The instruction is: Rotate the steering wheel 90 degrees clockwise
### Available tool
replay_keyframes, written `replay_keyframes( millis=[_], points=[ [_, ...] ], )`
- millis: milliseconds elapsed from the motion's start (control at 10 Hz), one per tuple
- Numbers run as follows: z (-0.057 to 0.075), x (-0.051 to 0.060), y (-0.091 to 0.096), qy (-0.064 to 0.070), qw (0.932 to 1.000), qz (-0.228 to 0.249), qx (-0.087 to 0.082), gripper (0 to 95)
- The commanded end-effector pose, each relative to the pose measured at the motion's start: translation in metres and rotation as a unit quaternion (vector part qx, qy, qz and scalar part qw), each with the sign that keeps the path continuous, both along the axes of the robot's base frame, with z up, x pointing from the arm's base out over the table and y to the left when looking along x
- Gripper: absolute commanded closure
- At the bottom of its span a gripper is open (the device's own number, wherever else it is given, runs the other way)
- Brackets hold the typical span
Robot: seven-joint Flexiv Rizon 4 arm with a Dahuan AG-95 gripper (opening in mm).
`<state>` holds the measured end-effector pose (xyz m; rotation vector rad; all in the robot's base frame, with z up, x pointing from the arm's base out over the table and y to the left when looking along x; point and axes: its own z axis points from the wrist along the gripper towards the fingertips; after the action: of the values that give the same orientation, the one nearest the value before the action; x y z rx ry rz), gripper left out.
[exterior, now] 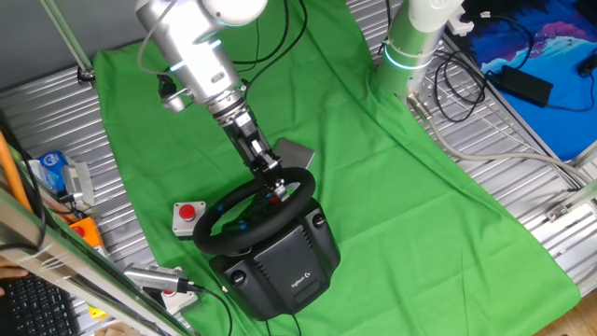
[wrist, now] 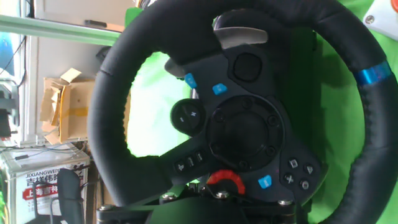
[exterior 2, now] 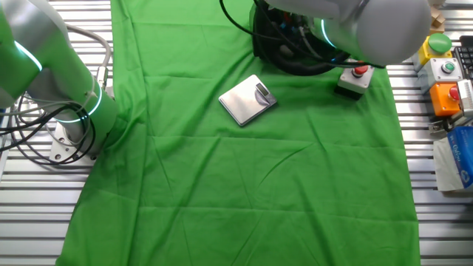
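Note:
The steering wheel [exterior: 244,217] is a black round rim on a bulky black base [exterior: 284,266] at the near middle of the green cloth. My gripper [exterior: 276,185] reaches down onto the far side of the rim and looks shut on it. In the hand view the wheel [wrist: 109,106] fills the frame, with blue buttons, a red dial [wrist: 225,180] and a blue stripe [wrist: 372,74] on the rim's right. My gripper [wrist: 193,208] sits at the bottom edge, where the rim runs into it. In the other fixed view the wheel [exterior 2: 295,63] is mostly hidden behind the arm.
A small grey box with a red push button [exterior: 189,217] lies left of the wheel and also shows in the other fixed view [exterior 2: 355,77]. A flat metal plate [exterior: 295,152] [exterior 2: 247,100] lies just behind the wheel. A second robot base [exterior: 410,47] stands at the back right.

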<state>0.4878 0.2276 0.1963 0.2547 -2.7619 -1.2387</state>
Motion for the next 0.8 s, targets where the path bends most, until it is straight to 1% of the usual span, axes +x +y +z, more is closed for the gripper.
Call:
replay_keyframes(
  millis=[100,200,300,400,600,800],
  points=[
    [-0.001,0.003,0.001,0.003,0.9999,-0.007,0.008,95.0],
    [-0.001,0.006,0.002,0.006,0.9998,-0.011,0.016,95.0],
    [0.000,0.008,0.002,0.008,0.9998,-0.012,0.017,95.0],
    [0.002,0.012,0.002,0.015,0.9994,-0.019,0.026,95.0],
    [0.005,0.018,0.003,0.020,0.9990,-0.025,0.031,95.0],
    [0.005,0.025,0.007,0.020,0.9989,-0.031,0.028,95.0]
  ],
)
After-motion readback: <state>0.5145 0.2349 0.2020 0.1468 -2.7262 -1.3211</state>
